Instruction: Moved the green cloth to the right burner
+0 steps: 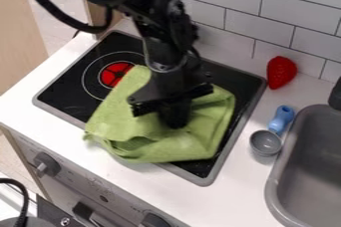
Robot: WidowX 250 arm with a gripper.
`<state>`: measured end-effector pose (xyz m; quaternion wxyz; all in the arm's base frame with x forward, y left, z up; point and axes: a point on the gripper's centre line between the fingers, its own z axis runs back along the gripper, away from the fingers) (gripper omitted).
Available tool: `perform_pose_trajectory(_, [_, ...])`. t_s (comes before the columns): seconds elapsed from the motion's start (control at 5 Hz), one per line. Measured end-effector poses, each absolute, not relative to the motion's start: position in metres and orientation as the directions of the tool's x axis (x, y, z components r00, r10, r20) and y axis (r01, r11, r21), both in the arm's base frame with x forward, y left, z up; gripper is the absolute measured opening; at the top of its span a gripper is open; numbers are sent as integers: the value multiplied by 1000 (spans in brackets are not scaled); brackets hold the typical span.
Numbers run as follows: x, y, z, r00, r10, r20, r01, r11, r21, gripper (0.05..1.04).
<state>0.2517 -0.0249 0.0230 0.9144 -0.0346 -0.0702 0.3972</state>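
The black gripper hangs down over the middle of the green cloth, low against it, and hides part of the fabric. Loosely spread and wrinkled, the cloth lies on the black stove top, covering its middle and much of its right side. Its left corner hangs past the front rim onto the white counter. A red-marked left burner shows beside the cloth's upper left edge. The right burner's markings are hidden under the cloth and arm.
Right of the stove, a red strawberry-like toy lies near the tiled wall. A grey cup-like piece and a blue handle-like piece lie beside the grey sink. Stove knobs line the front below the counter.
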Motion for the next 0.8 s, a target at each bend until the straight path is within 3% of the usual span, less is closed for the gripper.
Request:
perform_pose_trajectory(0.4, [259,-34,24,639,753,155,-750,655,-93,52])
perform_pose_trajectory(0.8, [253,-8,33,668,734,122,-732,678,-67,52])
